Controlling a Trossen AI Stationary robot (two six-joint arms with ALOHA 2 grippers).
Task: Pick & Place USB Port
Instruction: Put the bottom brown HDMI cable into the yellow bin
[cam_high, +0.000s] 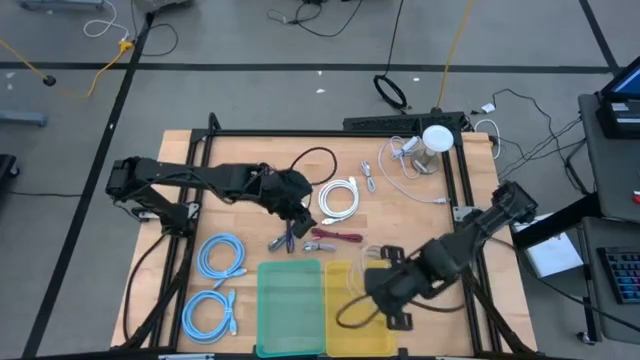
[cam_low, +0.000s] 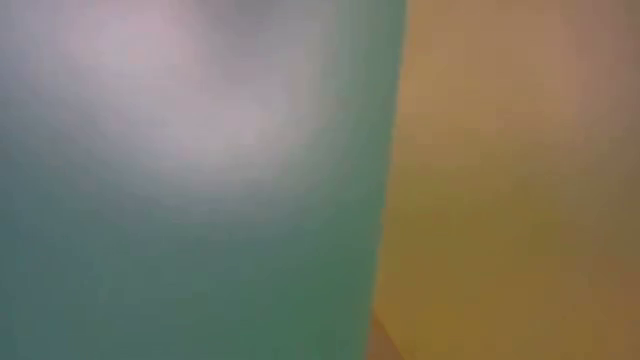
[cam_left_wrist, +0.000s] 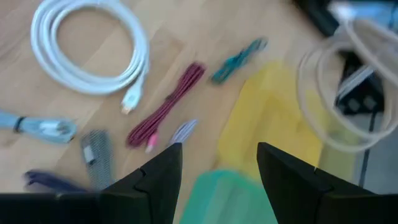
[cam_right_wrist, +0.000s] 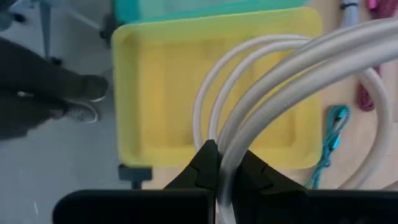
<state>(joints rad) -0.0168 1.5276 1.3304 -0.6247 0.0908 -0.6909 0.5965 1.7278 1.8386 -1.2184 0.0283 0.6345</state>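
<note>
Beige cable (cam_right_wrist: 273, 81) looped above the yellow tray (cam_right_wrist: 155, 81), clamped by the right gripper (cam_right_wrist: 225, 163); left gripper (cam_left_wrist: 217, 165) half open at 12 o'clock from the trays.

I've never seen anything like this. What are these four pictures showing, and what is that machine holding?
Two robot arms work at a wooden table. One picture looks down from above, one sits at table height but is blocked by the trays, and two ride on the wrists. On the table lie coiled cables, a green tray and a yellow tray. The right end effector is shut on a pale cable above the yellow tray. The left end effector is open and empty, over small cables.
</note>
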